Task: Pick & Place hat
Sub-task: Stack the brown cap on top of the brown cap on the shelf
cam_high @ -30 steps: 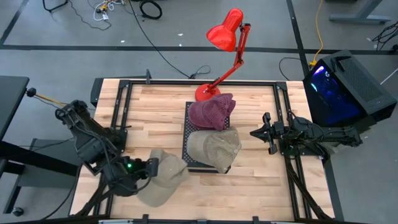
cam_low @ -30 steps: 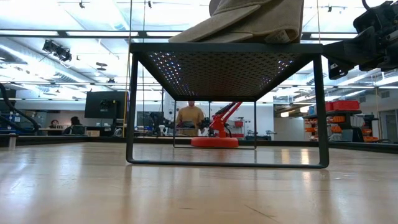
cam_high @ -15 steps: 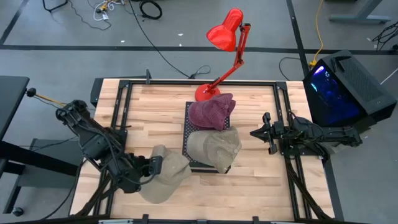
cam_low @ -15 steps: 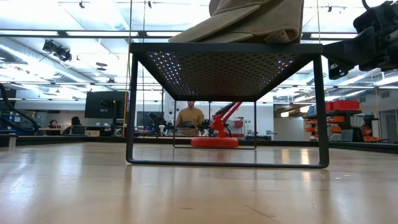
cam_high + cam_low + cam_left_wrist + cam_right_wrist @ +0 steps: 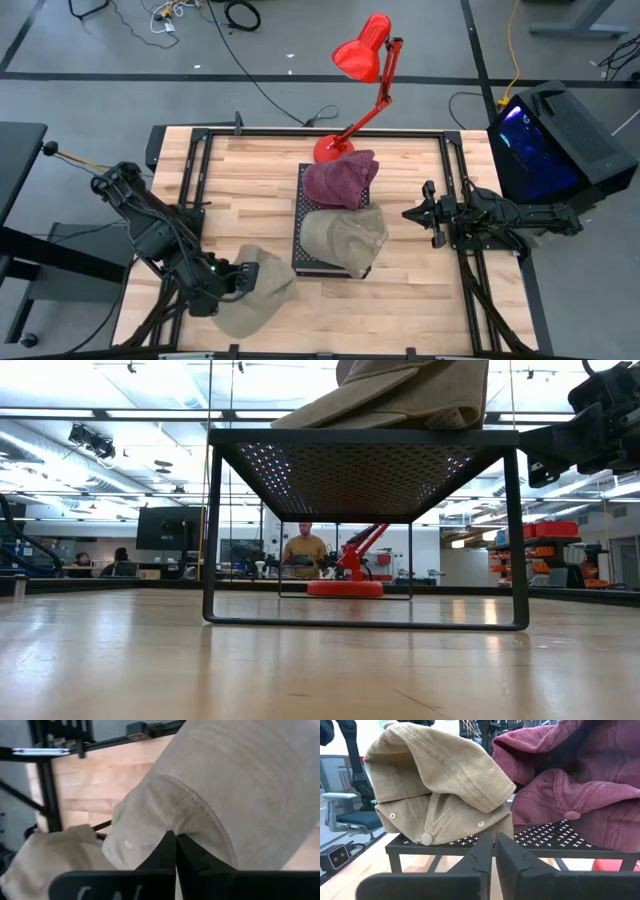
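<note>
Carrying a tan cap (image 5: 258, 293) toward the near left corner of the table (image 5: 250, 190), the left gripper (image 5: 236, 282) is pinched shut on its fabric. Over the last second the cap has moved away from the black mesh rack (image 5: 300, 218), where a second tan cap (image 5: 345, 238) and a maroon cap (image 5: 341, 179) rest side by side. My read: a pick off the rack, the place-down still pending. Right gripper (image 5: 432, 216) waits beside the rack, fingers nearly together, holding nothing. Red desk lamp (image 5: 362, 60) stands behind.

Matt cloth hats (image 5: 440, 785); perforated metal rack (image 5: 540, 840); wood table (image 5: 250, 190).
</note>
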Motion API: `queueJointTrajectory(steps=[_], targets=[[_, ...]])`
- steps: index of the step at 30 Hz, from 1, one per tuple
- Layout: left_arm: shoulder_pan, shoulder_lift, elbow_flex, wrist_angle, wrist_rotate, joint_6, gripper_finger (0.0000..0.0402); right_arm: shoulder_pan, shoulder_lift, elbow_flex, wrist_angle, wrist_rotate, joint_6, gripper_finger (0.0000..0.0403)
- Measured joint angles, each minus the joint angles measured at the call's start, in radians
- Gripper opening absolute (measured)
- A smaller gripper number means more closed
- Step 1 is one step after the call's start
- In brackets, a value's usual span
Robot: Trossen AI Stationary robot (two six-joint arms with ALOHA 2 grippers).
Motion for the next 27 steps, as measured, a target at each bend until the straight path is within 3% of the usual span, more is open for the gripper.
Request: queueJointTrajectory(steps=[6,27], targets=[[-0.006,0.021,-0.020,-0.003,0.061,0.044,0.0000,0.000,0.000,0.000,0.000,0.000,0.000,0.0027],[-0.006,0.021,-0.393,0.208,0.153,0.137,0.0000,0.000,0.000,0.000,0.000,0.000,0.000,0.0027]])
